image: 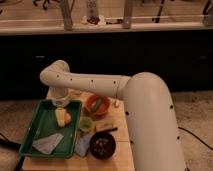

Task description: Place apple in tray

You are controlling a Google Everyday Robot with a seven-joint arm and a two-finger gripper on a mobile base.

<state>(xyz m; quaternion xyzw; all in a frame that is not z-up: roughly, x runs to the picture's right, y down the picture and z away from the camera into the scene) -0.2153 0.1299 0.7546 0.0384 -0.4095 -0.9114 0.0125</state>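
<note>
The apple (62, 118), pale yellow-orange, lies inside the green tray (41, 126) near its far right corner. The tray sits on the left side of the small wooden table (120, 132). My gripper (61, 103) hangs at the end of the white arm, directly over the apple and just above the tray's far rim. I cannot tell whether it touches the apple.
A white cloth (47, 144) lies in the tray's near part. Right of the tray stand a small green cup (86, 123), an orange bowl (96, 105), a dark bowl (102, 145), a blue packet (82, 145) and a tan bar (105, 126).
</note>
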